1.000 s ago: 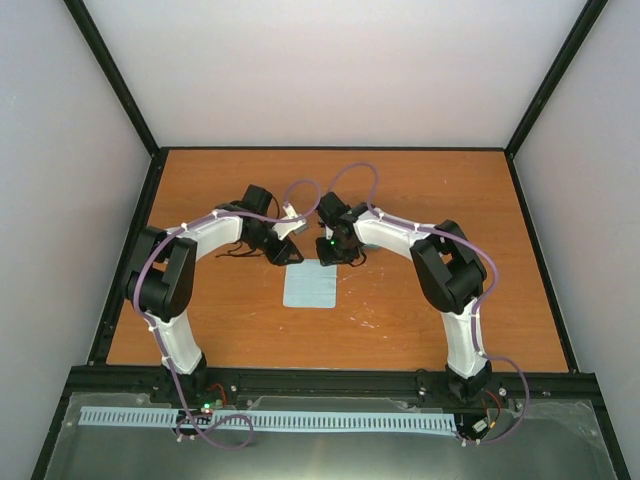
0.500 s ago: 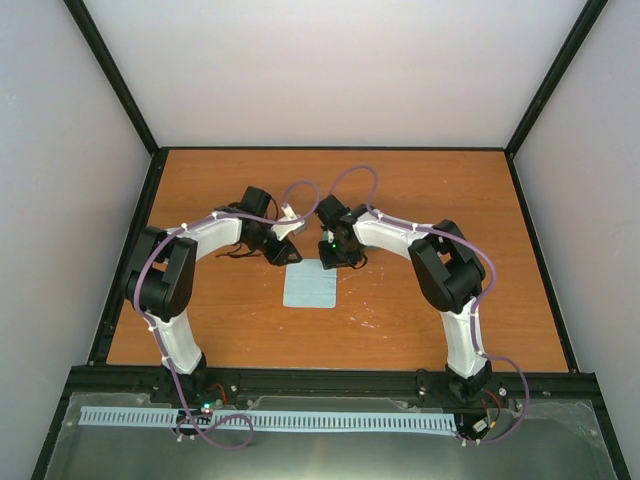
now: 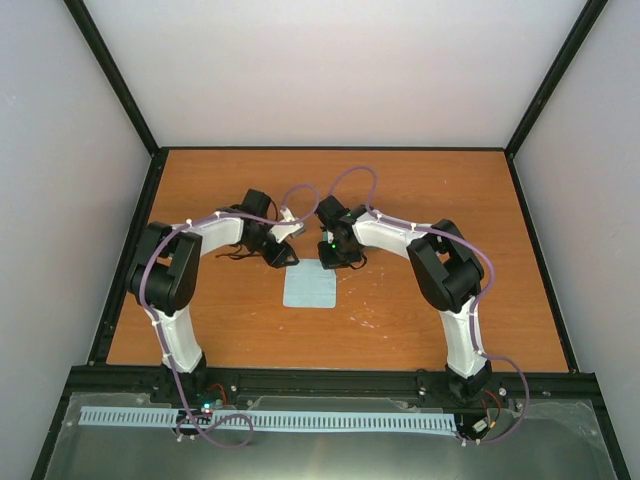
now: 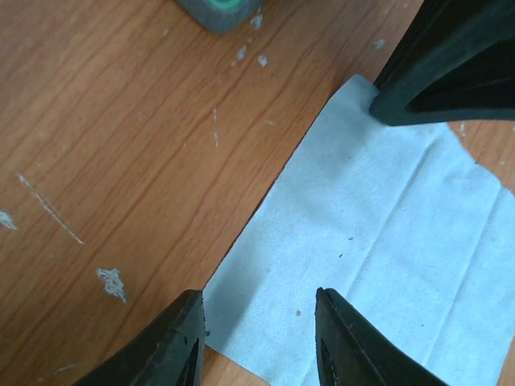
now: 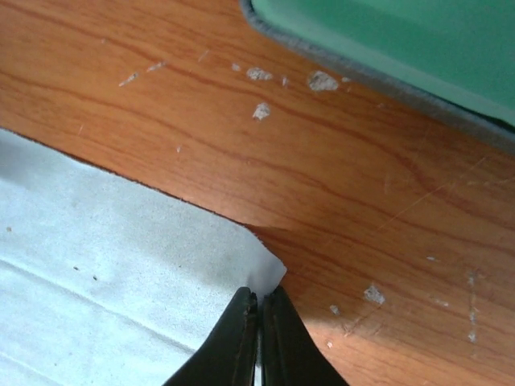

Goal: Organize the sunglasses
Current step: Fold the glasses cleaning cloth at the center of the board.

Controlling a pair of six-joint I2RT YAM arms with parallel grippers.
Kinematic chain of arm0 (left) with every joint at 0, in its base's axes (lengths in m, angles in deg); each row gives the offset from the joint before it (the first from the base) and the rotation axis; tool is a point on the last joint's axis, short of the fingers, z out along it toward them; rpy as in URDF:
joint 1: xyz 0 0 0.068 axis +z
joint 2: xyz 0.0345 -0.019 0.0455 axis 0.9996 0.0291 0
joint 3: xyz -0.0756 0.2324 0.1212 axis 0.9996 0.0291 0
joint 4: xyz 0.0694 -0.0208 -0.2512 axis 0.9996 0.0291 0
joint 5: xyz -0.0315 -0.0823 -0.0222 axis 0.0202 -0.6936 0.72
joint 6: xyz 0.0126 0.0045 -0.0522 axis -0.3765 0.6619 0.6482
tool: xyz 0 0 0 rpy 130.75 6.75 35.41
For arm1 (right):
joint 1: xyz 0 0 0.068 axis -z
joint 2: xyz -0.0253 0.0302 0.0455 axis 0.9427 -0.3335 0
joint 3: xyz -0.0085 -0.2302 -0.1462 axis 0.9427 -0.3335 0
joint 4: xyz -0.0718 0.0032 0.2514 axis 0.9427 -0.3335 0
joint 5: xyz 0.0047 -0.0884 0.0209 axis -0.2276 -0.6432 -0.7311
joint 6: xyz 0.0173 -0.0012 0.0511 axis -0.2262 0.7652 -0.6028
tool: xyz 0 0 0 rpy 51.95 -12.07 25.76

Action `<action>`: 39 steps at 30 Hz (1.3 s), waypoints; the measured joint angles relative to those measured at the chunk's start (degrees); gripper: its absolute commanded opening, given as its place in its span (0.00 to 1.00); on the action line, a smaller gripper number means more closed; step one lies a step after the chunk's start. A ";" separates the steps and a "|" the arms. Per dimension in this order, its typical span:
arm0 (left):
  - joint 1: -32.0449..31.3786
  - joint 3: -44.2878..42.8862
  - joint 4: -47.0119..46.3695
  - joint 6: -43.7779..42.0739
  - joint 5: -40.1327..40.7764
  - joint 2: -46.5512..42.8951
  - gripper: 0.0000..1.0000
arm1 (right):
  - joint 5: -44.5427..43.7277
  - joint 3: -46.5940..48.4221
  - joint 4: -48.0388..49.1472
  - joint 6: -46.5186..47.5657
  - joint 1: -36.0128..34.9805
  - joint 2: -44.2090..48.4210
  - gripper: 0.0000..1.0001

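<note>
- The right gripper point(image 5: 257, 318) is pinched fully closed on a corner of the light-blue cloth point(image 5: 105, 265).
- The left gripper point(image 4: 257, 297) holds nothing; its jaws stand parted over the cloth's neighbouring corner.
- The sunglasses point(image 3: 233, 253) show as thin dark lines on the table point(image 3: 430, 190), just left of the left gripper in the top view. The left arm is nearer. Their long axis seems to run left-right, but they are too small to be sure.
- Only the top view shows them. The wrist views instead catch the green-lined case point(image 5: 386, 40) at their upper edges.
</note>
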 measured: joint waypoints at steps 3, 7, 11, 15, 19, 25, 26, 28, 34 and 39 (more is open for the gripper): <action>0.00 0.00 0.02 -0.02 0.61 1.38 0.40 | 0.00 -0.04 0.07 -0.04 0.00 -0.04 0.03; 0.04 -0.04 -0.13 -0.04 1.25 2.60 0.39 | -0.07 -0.04 0.07 -0.09 0.00 -0.04 0.03; 0.04 -0.09 -0.33 -0.04 1.81 2.64 0.32 | -0.07 -0.04 0.07 -0.09 0.00 -0.04 0.03; 0.04 -0.09 -0.83 -0.22 2.75 2.75 0.27 | -0.07 -0.04 0.07 -0.09 0.00 -0.04 0.03; 0.04 -0.09 -1.01 -0.66 3.37 2.75 0.23 | -0.09 -0.04 0.07 -0.09 0.00 -0.04 0.03; 0.04 0.22 -1.25 -1.51 4.02 2.62 0.10 | -0.07 -0.04 0.07 -0.09 0.00 -0.04 0.03; 0.07 0.44 -1.22 -1.64 4.13 2.51 0.06 | -0.07 -0.04 0.07 -0.09 0.00 -0.04 0.03; 0.07 0.68 -1.01 -1.79 4.24 2.38 0.03 | -0.07 -0.04 0.07 -0.09 0.00 -0.04 0.03; 0.11 0.83 -0.57 -1.92 4.00 2.21 0.00 | -0.07 -0.04 0.09 -0.09 0.00 -0.04 0.03; 0.11 0.90 0.42 -1.66 4.00 1.92 0.00 | -0.07 -0.13 0.24 -0.09 0.00 -0.04 0.03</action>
